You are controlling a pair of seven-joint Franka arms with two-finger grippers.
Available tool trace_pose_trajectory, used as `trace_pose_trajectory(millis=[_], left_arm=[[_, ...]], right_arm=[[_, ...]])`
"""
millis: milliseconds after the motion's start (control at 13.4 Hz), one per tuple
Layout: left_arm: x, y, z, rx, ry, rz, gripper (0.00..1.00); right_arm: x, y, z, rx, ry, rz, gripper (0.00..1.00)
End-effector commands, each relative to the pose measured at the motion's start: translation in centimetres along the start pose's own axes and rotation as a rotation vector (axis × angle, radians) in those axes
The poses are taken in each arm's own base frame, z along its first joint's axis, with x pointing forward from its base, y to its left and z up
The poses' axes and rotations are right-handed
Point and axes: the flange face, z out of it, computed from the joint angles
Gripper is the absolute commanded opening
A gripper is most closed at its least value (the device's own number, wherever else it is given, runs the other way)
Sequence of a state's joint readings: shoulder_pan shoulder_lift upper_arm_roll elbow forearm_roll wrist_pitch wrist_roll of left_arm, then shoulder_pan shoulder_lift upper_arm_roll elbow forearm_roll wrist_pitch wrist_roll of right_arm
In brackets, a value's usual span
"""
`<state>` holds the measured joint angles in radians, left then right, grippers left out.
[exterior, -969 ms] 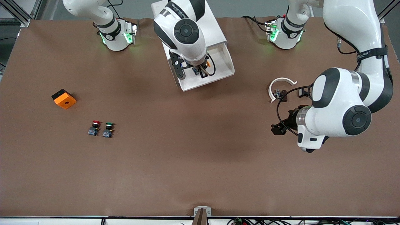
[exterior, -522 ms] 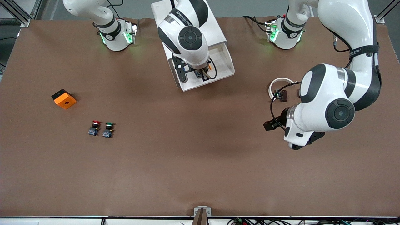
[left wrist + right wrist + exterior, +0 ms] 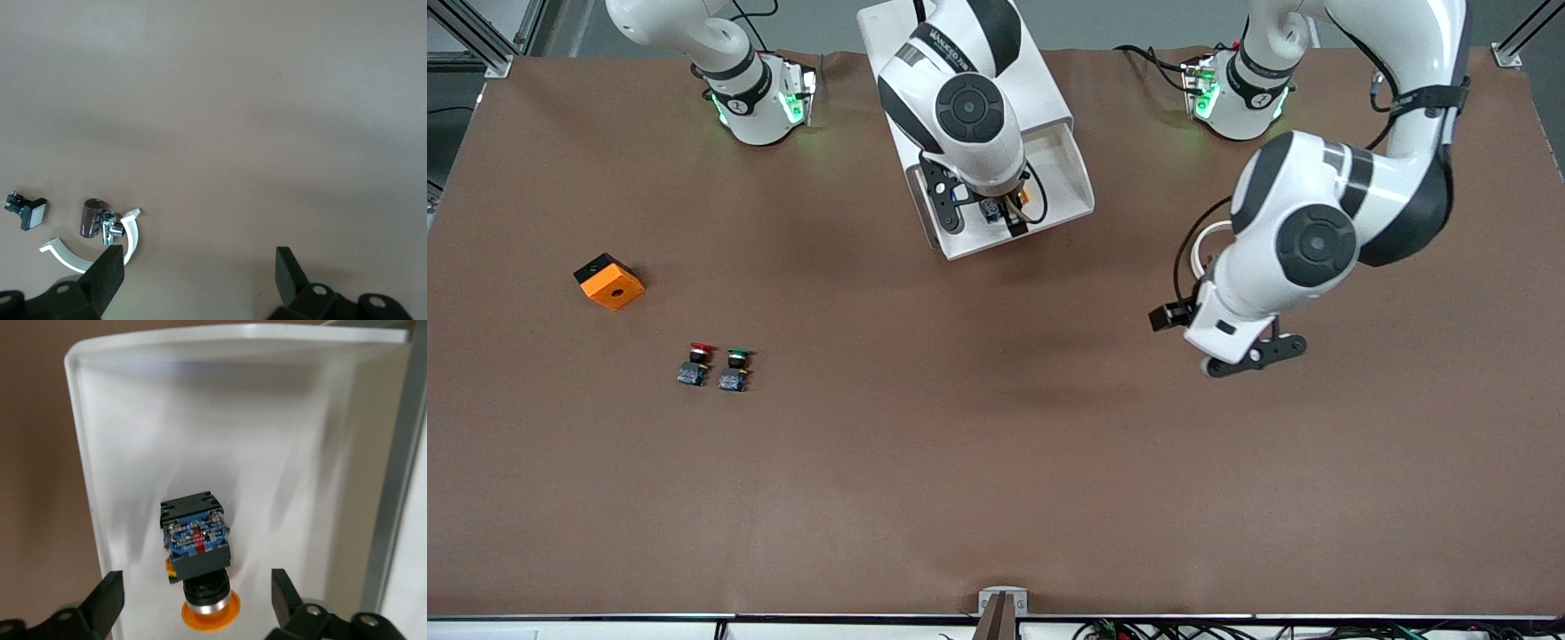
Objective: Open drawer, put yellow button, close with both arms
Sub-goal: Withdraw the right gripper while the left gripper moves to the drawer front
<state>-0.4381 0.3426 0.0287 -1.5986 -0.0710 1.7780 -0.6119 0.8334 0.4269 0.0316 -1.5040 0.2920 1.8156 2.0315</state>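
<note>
The drawer point(image 3: 1065, 174) stands pulled out of the white cabinet point(image 3: 1040, 84), a shallow white tray point(image 3: 133, 453). The yellow button point(image 3: 197, 550) lies on its side on the tray floor, with its orange cap point(image 3: 208, 617) toward my right gripper. It shows in the front view point(image 3: 992, 209) under the right hand. My right gripper point(image 3: 195, 600) is open above the drawer point(image 3: 985, 219), a finger point(image 3: 107, 600) on either side of the button, not touching it. My left gripper point(image 3: 198, 277) is open and empty over bare table point(image 3: 1254, 353) toward the left arm's end.
A white ring piece point(image 3: 127, 233) with a small brown cylinder point(image 3: 91, 217) and a little switch point(image 3: 27, 210) lie under the left arm; the ring shows partly point(image 3: 1202, 242). An orange block point(image 3: 609, 282), a red-capped button point(image 3: 694, 363) and a green-capped button point(image 3: 735, 369) sit toward the right arm's end.
The left arm has swung from the table's end toward the middle, over the ring piece. The right gripper has shifted slightly over the drawer, with the button still below it.
</note>
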Motion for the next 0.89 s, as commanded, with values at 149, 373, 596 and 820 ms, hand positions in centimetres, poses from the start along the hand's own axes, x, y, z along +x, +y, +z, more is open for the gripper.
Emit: trace_pose_trajectory(millis=[149, 373, 596, 820], left_arm=[[-3.6, 2.8, 2.6, -0.015, 0.037, 0.089, 1.0], [-6.2, 5.8, 4.3, -0.044, 0.043, 0.106, 1.0], [-9.3, 8.3, 5.0, -0.045, 0.017, 0.066, 1.0], [-12.2, 10.0, 6.5, -0.03, -0.012, 0.038, 1.0]], right_arm=[[2.0, 0.5, -8.1, 0.003, -0.033, 0.004, 1.0], [7.1, 1.7, -13.3, -0.026, -0.035, -0.164, 1.0], [14.2, 3.2, -18.4, -0.045, -0.052, -0.346, 1.0], [23.3, 4.6, -22.3, -0.053, -0.085, -0.522, 1.0]])
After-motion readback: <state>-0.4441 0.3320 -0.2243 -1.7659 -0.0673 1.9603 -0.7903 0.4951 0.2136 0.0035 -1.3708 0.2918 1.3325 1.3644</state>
